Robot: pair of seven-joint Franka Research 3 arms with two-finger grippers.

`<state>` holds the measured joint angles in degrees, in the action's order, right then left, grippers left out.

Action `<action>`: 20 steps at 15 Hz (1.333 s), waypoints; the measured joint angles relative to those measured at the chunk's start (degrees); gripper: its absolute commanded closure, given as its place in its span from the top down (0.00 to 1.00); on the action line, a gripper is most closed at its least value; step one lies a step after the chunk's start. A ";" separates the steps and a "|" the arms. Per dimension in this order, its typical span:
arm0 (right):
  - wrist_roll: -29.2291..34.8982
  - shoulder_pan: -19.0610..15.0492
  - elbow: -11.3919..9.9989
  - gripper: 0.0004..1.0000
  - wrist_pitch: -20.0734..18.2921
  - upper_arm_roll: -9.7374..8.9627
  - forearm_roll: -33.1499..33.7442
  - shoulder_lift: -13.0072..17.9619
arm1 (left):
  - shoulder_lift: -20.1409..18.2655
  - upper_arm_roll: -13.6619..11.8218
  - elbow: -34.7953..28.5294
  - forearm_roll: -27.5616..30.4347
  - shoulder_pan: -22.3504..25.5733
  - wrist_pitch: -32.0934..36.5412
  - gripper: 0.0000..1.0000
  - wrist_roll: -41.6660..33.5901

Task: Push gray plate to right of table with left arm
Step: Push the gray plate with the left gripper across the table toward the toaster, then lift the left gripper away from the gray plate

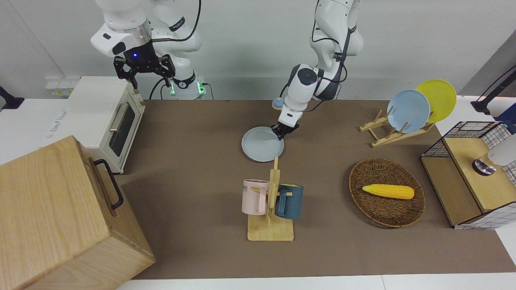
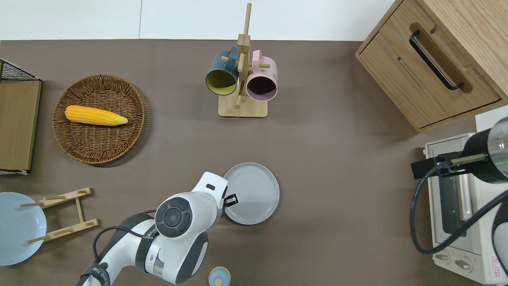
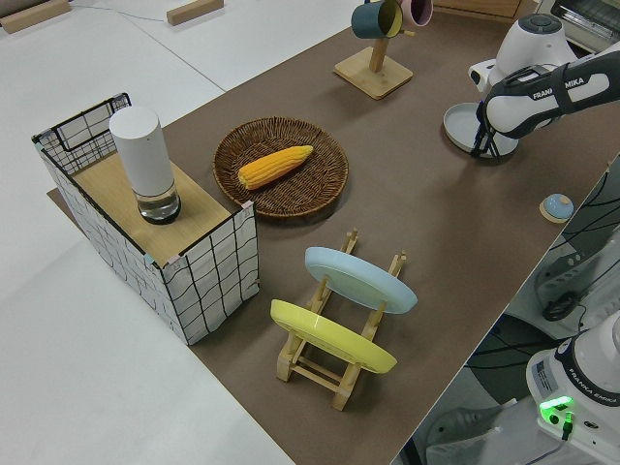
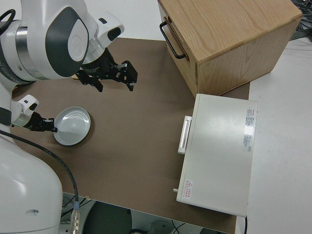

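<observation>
The left arm is reaching down to the brown worktop, its hand sitting at the rim of the gray plate on the edge toward the left arm's end. The plate is lying flat near the middle of the worktop, touching or just beside the black fingertips; the fingers are closed. In the overhead view the hand is showing only as a small black tip over the plate's rim, under the white wrist.

Farther from the robots than the hand, a wooden mug rack is standing with a pink mug and a dark blue mug hanging on it. Toward the left arm's end from the hand, a wicker basket is holding an ear of corn, and a wooden plate rack is carrying a sky-blue plate and a yellow plate. A small blue-and-tan knob is lying nearer to the robots than the hand.

The right arm is parked, its hand hanging with fingers spread. At that end are a white toaster oven and a wooden cabinet.
</observation>
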<state>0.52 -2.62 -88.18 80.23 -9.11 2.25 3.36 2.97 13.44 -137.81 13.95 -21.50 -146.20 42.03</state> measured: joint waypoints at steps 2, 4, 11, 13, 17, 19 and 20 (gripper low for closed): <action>0.00 0.00 0.00 1.00 0.00 0.00 0.00 0.00 | 1.66 0.05 1.93 0.00 -1.76 -0.60 0.00 2.95; 0.00 0.00 0.00 1.00 0.00 0.00 0.00 0.00 | 3.10 0.06 3.51 0.00 -2.96 -0.87 0.00 4.46; 0.00 0.00 0.00 1.00 0.00 0.00 0.00 0.00 | 5.74 1.48 8.13 -0.01 -6.10 -2.27 0.00 11.25; 0.00 0.00 0.00 1.00 0.00 0.00 0.00 0.00 | 6.54 1.47 8.83 -0.01 -6.73 -2.53 0.00 11.39; 0.00 0.00 0.00 1.00 0.00 0.00 0.00 0.00 | 9.46 1.58 9.94 -0.01 -8.38 -5.08 0.55 12.13; 0.00 0.00 0.00 1.00 0.00 0.00 0.00 0.00 | 10.56 1.47 10.56 -0.03 -9.03 -6.13 0.98 13.17; 0.00 0.00 0.00 1.00 0.00 0.00 0.00 0.00 | 10.94 1.47 11.09 -0.04 -9.31 -6.58 0.99 13.40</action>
<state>0.52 -2.62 -88.18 80.22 -9.11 2.25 3.36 13.92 14.91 -126.72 13.91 -30.81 -152.78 55.43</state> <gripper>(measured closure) 0.004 0.687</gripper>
